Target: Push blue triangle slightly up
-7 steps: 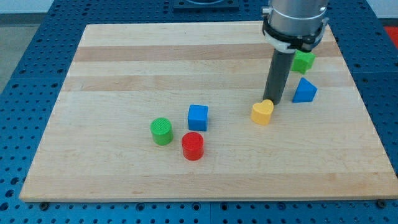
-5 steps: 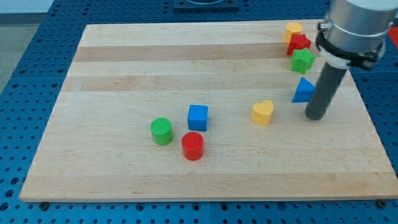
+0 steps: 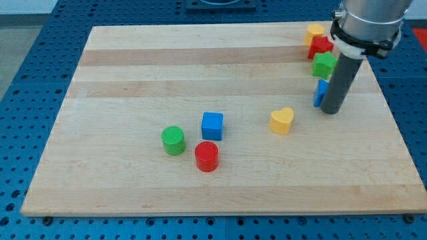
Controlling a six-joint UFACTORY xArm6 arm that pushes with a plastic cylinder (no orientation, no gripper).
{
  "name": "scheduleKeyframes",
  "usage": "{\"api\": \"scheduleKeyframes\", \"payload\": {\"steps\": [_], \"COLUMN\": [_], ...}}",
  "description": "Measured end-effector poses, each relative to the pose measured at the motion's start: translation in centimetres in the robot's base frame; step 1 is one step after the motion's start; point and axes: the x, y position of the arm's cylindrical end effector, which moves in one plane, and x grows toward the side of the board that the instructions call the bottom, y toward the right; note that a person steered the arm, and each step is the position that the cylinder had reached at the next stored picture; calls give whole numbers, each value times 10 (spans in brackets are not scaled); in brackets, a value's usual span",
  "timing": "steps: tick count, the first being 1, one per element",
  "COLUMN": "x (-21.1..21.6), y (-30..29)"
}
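Observation:
The blue triangle (image 3: 321, 91) lies near the view's right edge of the wooden board (image 3: 133, 67), mostly hidden behind my rod; only its left part shows. My tip (image 3: 330, 111) rests on the board just below the triangle, touching or nearly touching it. A green block (image 3: 325, 65) sits just above the triangle.
A red block (image 3: 320, 45) and a yellow block (image 3: 314, 31) stand above the green one at the top right. A yellow heart (image 3: 281, 120) lies left of my tip. A blue cube (image 3: 212, 125), green cylinder (image 3: 173, 141) and red cylinder (image 3: 207, 156) cluster at the middle.
My rod swung from beside the yellow heart to the right, past the blue triangle, then back left and up against the triangle's lower side. The triangle has moved little, if at all.

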Motion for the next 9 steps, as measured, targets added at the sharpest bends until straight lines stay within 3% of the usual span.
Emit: {"api": "scheduleKeyframes", "payload": {"steps": [4, 9], "x": [12, -16], "y": [-6, -4]}}
